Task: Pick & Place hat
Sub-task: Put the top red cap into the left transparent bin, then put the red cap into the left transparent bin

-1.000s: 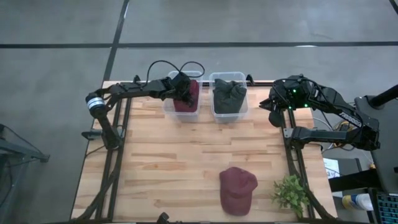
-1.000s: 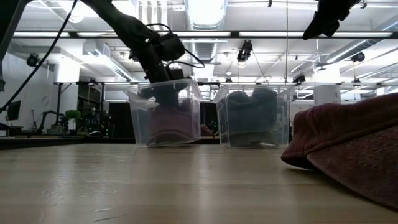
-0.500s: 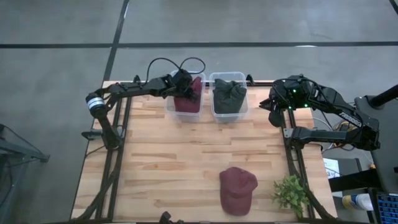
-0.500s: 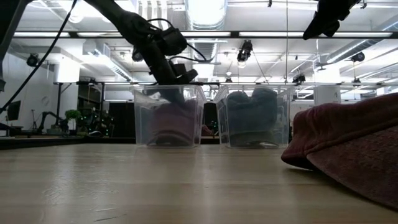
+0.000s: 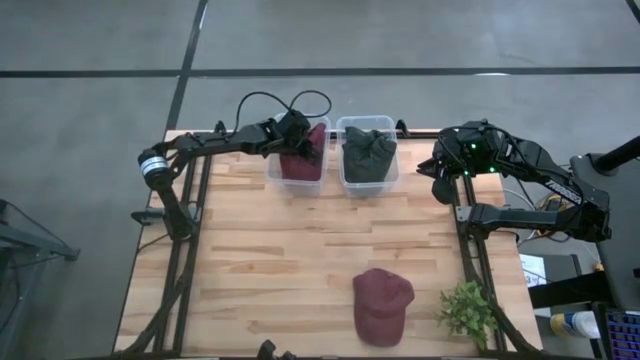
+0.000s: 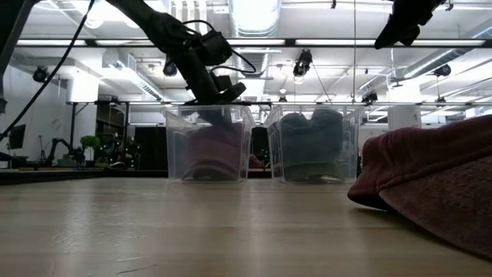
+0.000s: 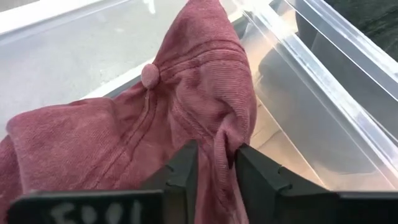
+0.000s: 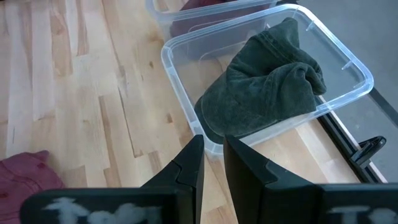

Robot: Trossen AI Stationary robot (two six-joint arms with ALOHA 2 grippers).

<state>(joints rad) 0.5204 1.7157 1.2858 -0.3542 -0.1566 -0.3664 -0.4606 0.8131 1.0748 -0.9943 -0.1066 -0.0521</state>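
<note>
Counter: pale wood planks; two clear bins at far edge.
Landmark: left bin.
Left hand: over left bin's rim, fingers a little apart, fold of red hat between them; gripping or letting go, cannot tell.
Red hat: draped inside left bin.
Right bin: just beside left bin, dark green cloth inside.
Second red cap: well apart from left bin, near counter's front.
Right hand: beyond right bin, fingers nearly together, holding nothing.
</note>
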